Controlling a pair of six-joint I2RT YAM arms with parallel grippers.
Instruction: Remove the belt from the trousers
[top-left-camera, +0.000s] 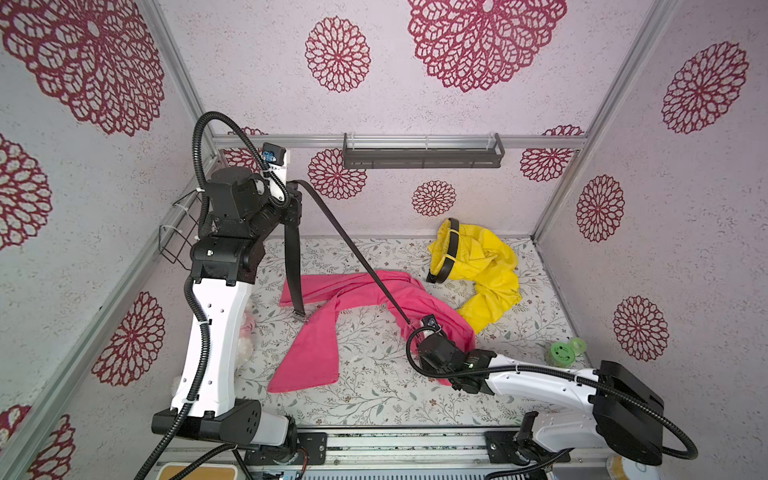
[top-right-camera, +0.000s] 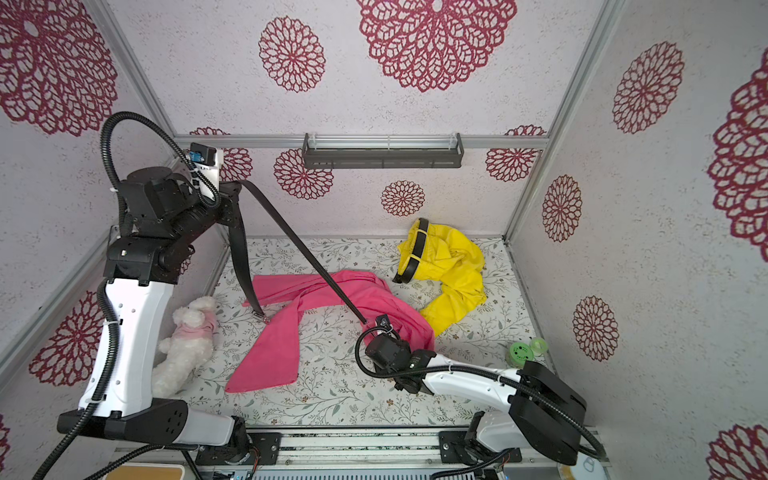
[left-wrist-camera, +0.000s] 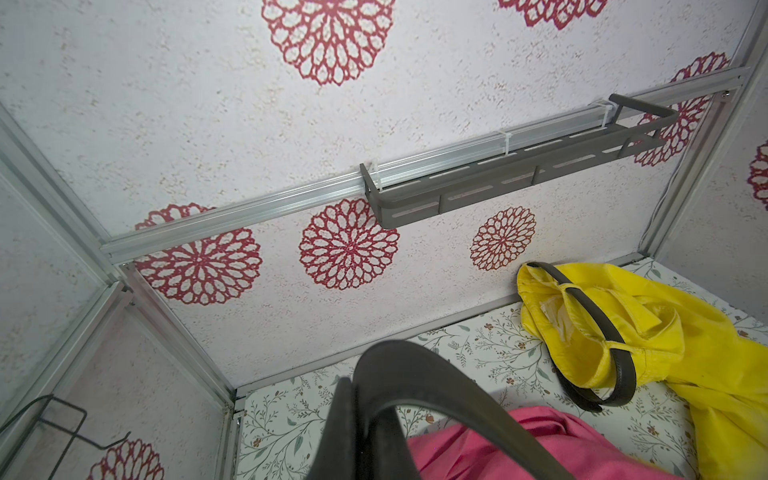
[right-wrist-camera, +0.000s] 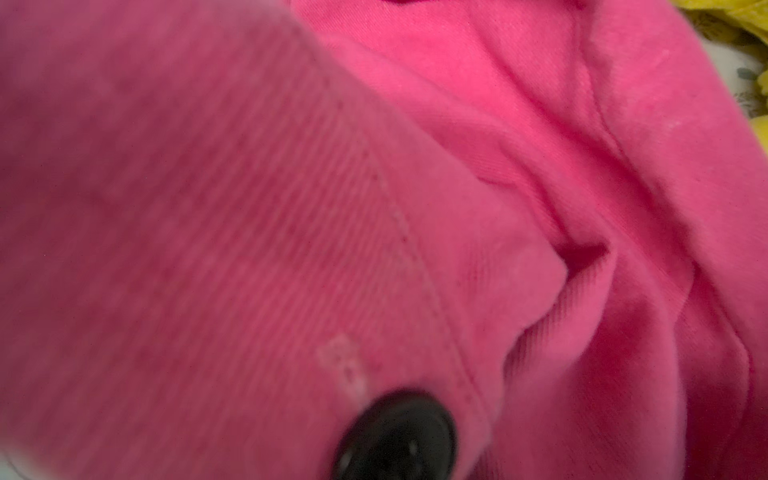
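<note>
The pink trousers (top-left-camera: 316, 340) (top-right-camera: 270, 353) lie spread on the floral table. A dark belt (top-left-camera: 353, 249) (top-right-camera: 307, 253) runs taut from their waistband up to my left gripper (top-left-camera: 293, 195) (top-right-camera: 232, 191), which is raised high near the back left and shut on the belt. The buckle end (top-left-camera: 301, 318) hangs down from that gripper to the cloth. In the left wrist view the belt (left-wrist-camera: 415, 374) loops close over the lens. My right gripper (top-left-camera: 411, 328) (top-right-camera: 368, 328) is low at the waistband, shut on pink fabric (right-wrist-camera: 540, 166) beside a black button (right-wrist-camera: 395, 436).
Yellow trousers (top-left-camera: 486, 266) with their own dark belt (top-left-camera: 451, 253) lie at the back right. A white plush toy (top-right-camera: 187, 345) sits at the left, a green object (top-left-camera: 563, 353) at the right edge. A grey shelf (top-left-camera: 424, 153) and wire basket (top-left-camera: 178, 237) hang on the walls.
</note>
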